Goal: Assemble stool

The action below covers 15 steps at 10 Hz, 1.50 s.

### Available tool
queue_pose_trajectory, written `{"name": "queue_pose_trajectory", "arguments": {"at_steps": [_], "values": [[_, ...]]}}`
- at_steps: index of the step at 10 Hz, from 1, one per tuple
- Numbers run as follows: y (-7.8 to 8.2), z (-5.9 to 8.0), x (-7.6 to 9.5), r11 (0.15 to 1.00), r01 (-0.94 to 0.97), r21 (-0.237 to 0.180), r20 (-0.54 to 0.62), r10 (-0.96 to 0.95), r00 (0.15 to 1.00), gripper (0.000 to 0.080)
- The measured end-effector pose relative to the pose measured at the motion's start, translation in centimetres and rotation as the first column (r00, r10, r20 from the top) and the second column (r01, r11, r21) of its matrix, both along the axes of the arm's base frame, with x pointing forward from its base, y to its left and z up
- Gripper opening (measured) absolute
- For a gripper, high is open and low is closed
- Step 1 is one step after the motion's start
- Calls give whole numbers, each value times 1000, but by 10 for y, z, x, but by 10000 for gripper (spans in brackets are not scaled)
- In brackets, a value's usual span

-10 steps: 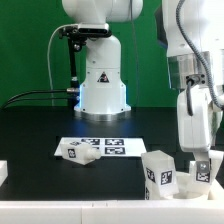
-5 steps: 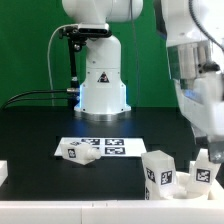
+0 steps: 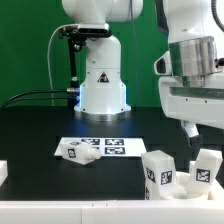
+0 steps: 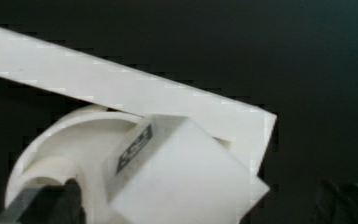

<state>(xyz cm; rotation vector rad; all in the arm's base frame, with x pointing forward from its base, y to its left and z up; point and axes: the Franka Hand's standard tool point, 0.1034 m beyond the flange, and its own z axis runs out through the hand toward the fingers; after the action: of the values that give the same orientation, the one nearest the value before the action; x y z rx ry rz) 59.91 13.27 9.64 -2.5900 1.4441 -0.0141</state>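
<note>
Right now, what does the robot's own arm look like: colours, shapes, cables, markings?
The arm is glossy white, built of rounded shells with dark seams. Its domed white base bears a black triangular warning sticker and a blue glow at the foot. Black cables run from it. In the wrist view the fingers look dark.

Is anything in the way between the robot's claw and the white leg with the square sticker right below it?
No, nothing visible is in the way. In the wrist view the open gripper hangs straight over the tagged leg, with only air between them. The leg lies against a round white part.
</note>
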Motion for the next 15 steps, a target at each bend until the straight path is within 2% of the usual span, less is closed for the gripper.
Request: {"name": "queue_pose_trajectory", "arguments": {"at_steps": [1, 2, 4, 7, 8, 9, 10, 11, 12, 14, 15], "values": [[1, 5, 1, 978, -206, -40, 30, 207, 978, 649], [2, 7, 2, 910, -408, -78, 48, 412, 910, 649], [1, 6, 3, 873, -472, -122, 84, 482, 872, 649], [-2, 6, 3, 711, -680, -179, 66, 698, 713, 649], [4, 9, 5, 598, -774, -208, 36, 795, 605, 649], [5, 11, 6, 404, -884, -236, 7, 910, 414, 649], [6, 8, 2, 250, -947, -203, -40, 964, 263, 649], [5, 7, 6, 143, -973, -180, -61, 986, 157, 649], [1, 11, 15, 124, -958, -257, -47, 989, 140, 649], [-5, 8, 11, -5, -966, -258, -77, 997, 16, 649], [-6, 8, 11, -32, -965, -259, -85, 996, -10, 649]]}}
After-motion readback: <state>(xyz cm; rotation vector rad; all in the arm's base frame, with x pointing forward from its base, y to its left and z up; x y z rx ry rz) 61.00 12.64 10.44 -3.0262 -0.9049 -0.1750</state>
